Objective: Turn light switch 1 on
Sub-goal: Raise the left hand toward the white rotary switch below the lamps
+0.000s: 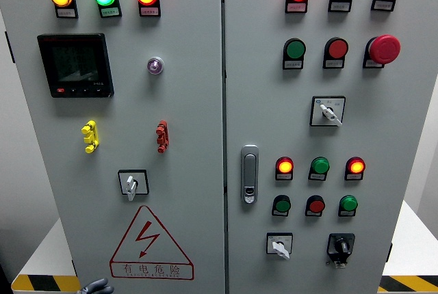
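Head view, the only one available: I face a grey control cabinet [185,102] with two doors split by a vertical seam just right of centre. Which control is "light switch 1" I cannot confirm; the label print is too small to read. My working guess is one of the white-handled rotary selectors: one low on the left door [132,184] above the red warning triangle [151,245], one on the upper right door [328,111], one low on the right door [279,245], with a black knob [340,246] beside the last. Lit pilot lamps run along the top of both doors; a door latch [250,174] sits just right of the seam. Of my own body only my left hand [96,286] shows, at the bottom edge left of centre, well below the left selector and touching nothing. Only a few grey fingers are visible, seemingly loosely curled around nothing; too little shows to be sure. My right hand is out of frame. Handling judgement: a selector is rigid, panel-mounted, and will not lift or shift; it should turn about its own axis with a spring detent, so firm resistance then a snap. The handle is small, smooth plastic, likely slippery. Best hold: pinch the flat lever across both flanks and twist, no pushing inward.
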### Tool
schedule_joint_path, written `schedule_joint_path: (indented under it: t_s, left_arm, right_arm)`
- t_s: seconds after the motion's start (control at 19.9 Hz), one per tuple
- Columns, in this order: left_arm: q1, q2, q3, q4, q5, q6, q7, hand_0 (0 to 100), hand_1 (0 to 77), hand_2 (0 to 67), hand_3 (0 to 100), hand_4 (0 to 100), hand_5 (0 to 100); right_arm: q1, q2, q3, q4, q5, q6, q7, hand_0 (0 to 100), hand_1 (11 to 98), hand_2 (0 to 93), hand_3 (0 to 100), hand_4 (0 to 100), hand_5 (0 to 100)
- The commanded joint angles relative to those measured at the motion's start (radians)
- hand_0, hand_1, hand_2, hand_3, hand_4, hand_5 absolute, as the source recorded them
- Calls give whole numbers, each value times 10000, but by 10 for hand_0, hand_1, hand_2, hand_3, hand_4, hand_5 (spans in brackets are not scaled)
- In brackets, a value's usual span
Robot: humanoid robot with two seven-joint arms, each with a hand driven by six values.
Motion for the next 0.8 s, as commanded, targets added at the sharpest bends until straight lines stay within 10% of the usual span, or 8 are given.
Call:
schedule_joint_path:
  t_s: [0.0,0.75]
  left_arm:
    - [-802,11,-29,-70,-1,3,207,0,188,192,539,727,595]
    - [-3014,226,-335,-69,-814,170,2660,0,441,316,808,963,805]
  right_arm:
    - [1,3,0,5,-8,4,1,0,195,0,194,192,107]
    - [1,3,0,5,-8,4,1,0,195,0,194,192,106]
